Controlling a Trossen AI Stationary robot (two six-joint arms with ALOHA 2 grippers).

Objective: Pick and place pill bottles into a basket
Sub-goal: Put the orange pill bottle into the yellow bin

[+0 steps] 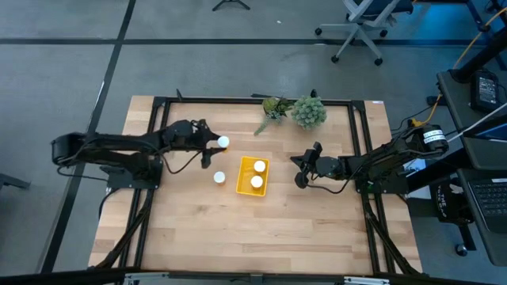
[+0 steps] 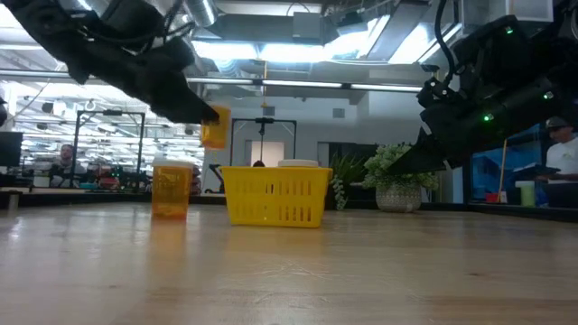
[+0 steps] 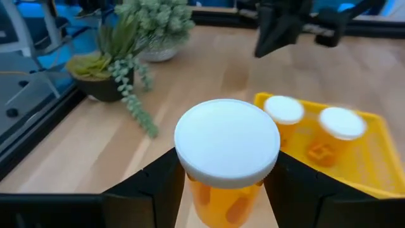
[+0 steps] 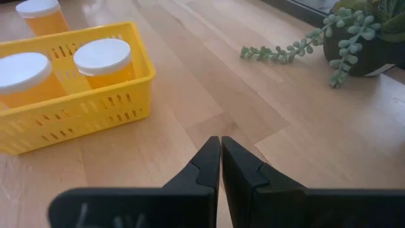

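Between the left gripper's (image 3: 224, 190) closed fingers hangs a pill bottle (image 3: 226, 152), short of the basket (image 3: 364, 161); an early release would drop it on the surface (image 1: 317, 222). Right gripper (image 4: 220, 158) waits, pinched shut.

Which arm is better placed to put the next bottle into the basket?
Left: its gripper already holds a bottle above the table near the basket. The right gripper is shut and empty.

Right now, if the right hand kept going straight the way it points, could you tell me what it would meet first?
Probably the table top. The right hand, shut and empty, points down at bare wood, past the basket's side. The right wrist view shows the basket somewhat off its centre line, so the hand would probably pass beside it.
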